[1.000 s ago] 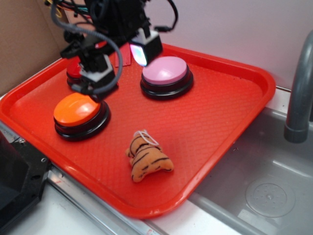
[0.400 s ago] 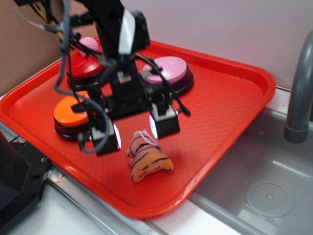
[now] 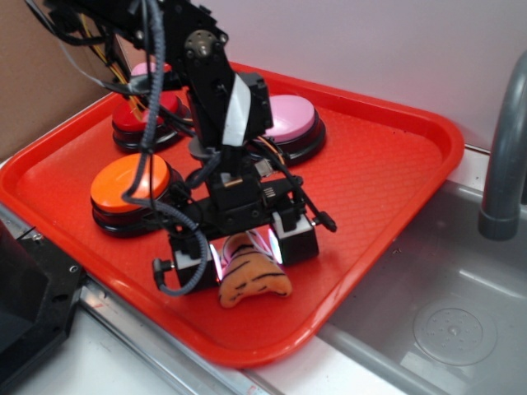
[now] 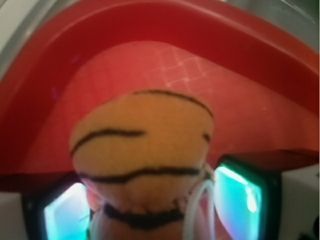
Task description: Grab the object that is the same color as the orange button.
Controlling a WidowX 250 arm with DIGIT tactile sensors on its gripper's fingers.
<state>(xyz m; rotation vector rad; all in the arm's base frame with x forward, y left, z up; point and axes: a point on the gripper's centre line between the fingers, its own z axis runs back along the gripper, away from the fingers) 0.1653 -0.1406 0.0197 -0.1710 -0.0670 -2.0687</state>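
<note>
The object, a small orange plush tiger point(image 3: 255, 284) with black stripes, lies near the front edge of the red tray point(image 3: 387, 189). My gripper point(image 3: 245, 251) has come down over it and stands open, one finger on each side of the tiger's upper half. In the wrist view the tiger point(image 4: 142, 145) fills the middle. The glowing pads point(image 4: 242, 197) flank it, and its white loop string lies by the right pad, with small gaps still showing. The orange button point(image 3: 129, 183) sits on a black base at the tray's left, behind my gripper.
A pink-topped button point(image 3: 292, 115) and a red-topped button point(image 3: 136, 115) stand at the back of the tray, partly hidden by the arm. A metal sink point(image 3: 445, 321) with a grey faucet point(image 3: 502, 156) lies to the right. A black box point(image 3: 29, 313) sits front left.
My gripper swung from above the buttons at the back left toward the front, then dropped until its open fingers straddle the tiger. The tiger has not moved.
</note>
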